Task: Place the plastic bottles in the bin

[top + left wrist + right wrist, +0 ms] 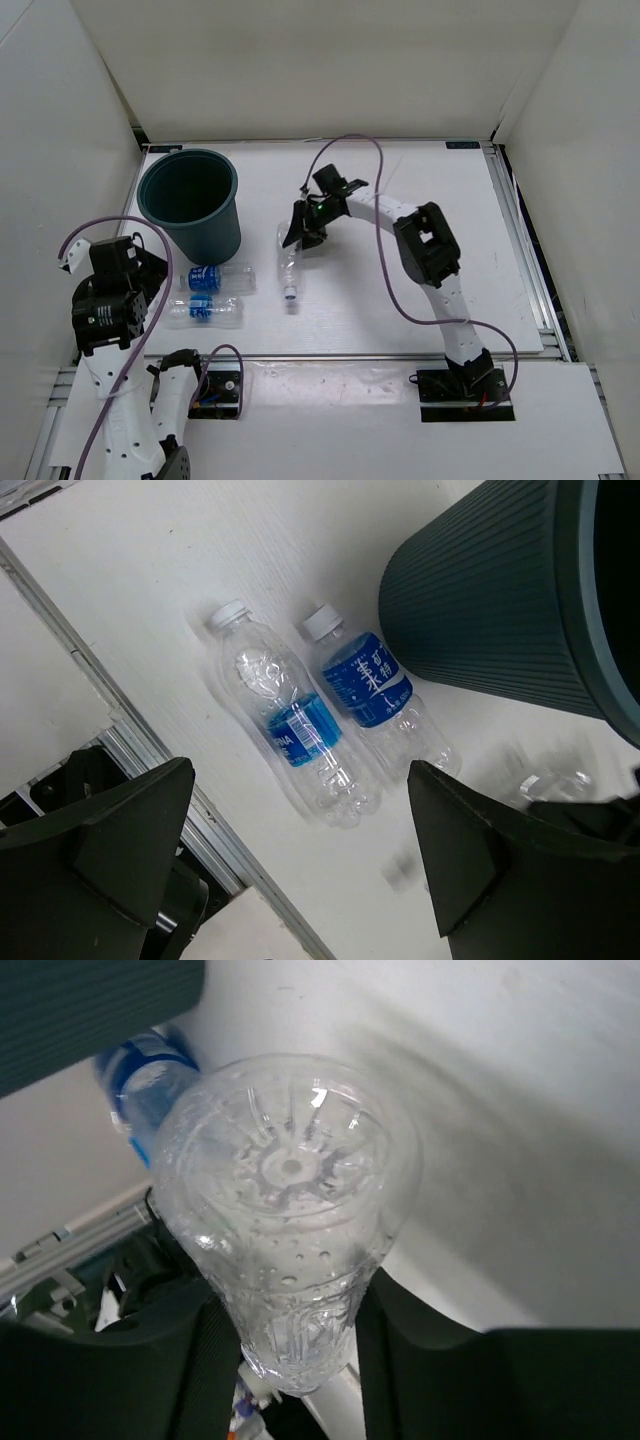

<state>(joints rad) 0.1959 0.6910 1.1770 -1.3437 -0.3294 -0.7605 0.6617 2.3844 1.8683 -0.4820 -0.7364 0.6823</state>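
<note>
Clear unlabelled bottle clamped in right pincer; left pincer apart. Grasp looks done; next, lift and carry to bin at 10 o'clock.

Bin: round, dark teal, standing up, open on top.
Blue-label bottles: lying side by side, just below the bin.
Clear bottle: right of the bin, cap end nearest.

Top camera overhead, whole table. Wrist cameras close, angled down; both catch bin, labelled bottle.
</note>
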